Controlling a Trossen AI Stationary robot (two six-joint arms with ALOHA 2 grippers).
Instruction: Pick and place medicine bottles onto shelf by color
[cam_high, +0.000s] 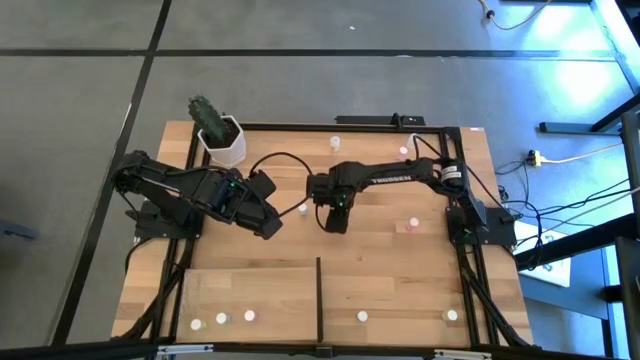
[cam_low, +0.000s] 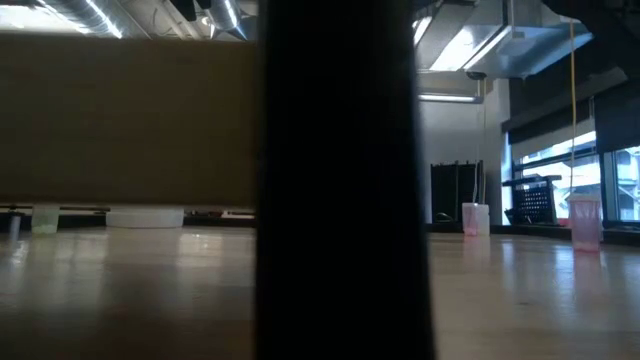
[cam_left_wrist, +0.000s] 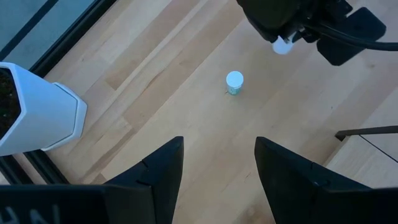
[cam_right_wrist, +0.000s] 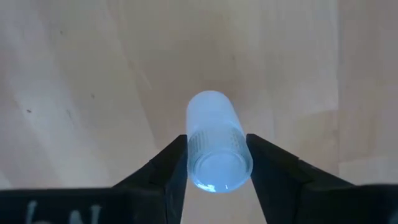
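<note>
"Holding what, right gripper (cam_right_wrist: 216, 163)?"
"A pale bottle (cam_right_wrist: 214, 149), pinched, its length pointing straight out from me, above mid-table."
"Where next?"
"The shelf (cam_high: 262, 285), toward the table's front edge. Left gripper (cam_left_wrist: 217, 168) waits, fingers apart."

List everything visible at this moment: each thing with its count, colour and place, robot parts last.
held bottle: one, pale blue-white, clamped between the right gripper's jaws over the table's middle.
loose bottle: one, white cap, greenish body, upright on the table ahead of the left gripper.
bottles on shelf: five, three left of the divider, two right.
other table bottles: four, at least two pinkish, far and right side.
shelf: one, light wood, near edge.
divider: one, black, upright.
cactus pot: one, white, far left.
left gripper: open, empty.
right gripper: shut on held bottle.
</note>
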